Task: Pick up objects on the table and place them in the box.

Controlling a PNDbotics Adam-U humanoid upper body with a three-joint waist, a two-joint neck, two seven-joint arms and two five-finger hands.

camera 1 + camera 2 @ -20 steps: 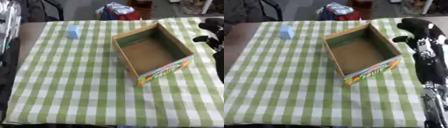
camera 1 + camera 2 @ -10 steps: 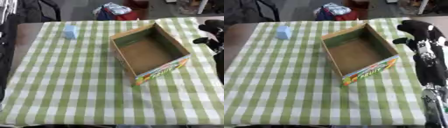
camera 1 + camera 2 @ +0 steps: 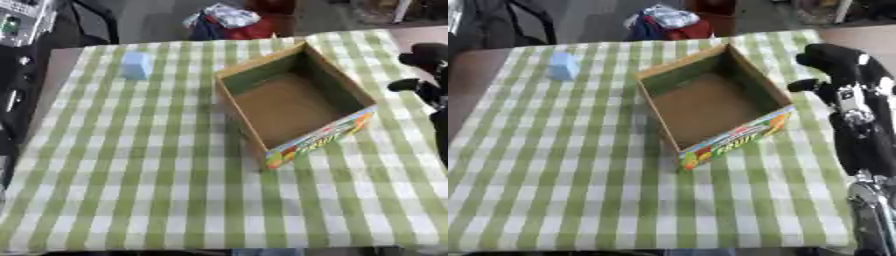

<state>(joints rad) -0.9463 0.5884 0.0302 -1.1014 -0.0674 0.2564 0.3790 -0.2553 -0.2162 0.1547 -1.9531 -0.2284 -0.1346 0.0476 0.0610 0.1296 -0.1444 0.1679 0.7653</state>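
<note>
Well apart: pale blue block [image 3: 136,65] far-left, right hand [image 3: 837,65] fingers open, empty beside box [image 3: 293,102].

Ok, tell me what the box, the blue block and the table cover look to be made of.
Box: probably cardboard, with plain matte dark green inner walls and a printed, colourful outer face.
Blue block: pale, matte, soft-edged, possibly foam or a sponge; the look leaves it open.
Table cover: green and white checked, lying flat, likely woven cloth, though it could be vinyl.

right hand [image 3: 833,62] raised at right edge, fingers open, empty
</note>
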